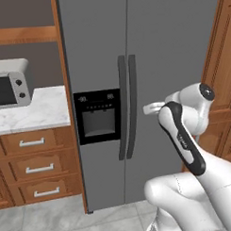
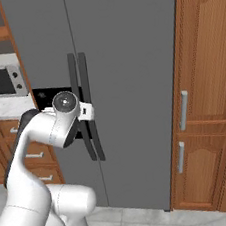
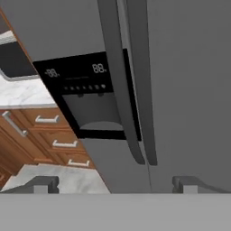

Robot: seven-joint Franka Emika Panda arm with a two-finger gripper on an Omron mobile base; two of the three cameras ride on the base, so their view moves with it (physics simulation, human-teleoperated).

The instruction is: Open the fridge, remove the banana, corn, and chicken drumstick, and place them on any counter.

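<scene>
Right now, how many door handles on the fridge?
2: left door handle and right door handle, side by side at the centre seam of the closed fridge.

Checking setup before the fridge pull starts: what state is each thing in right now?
fridge: both doors shut
gripper: open, holding nothing, short of the handles
counter drawers: all shut
microwave: door shut
tall cabinet: doors shut

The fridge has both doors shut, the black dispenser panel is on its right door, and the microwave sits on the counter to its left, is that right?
Not quite: the dispenser panel is on the left door of the fridge, as the left base view shows. Both doors are shut, and the microwave sits on the counter to its left.
</scene>
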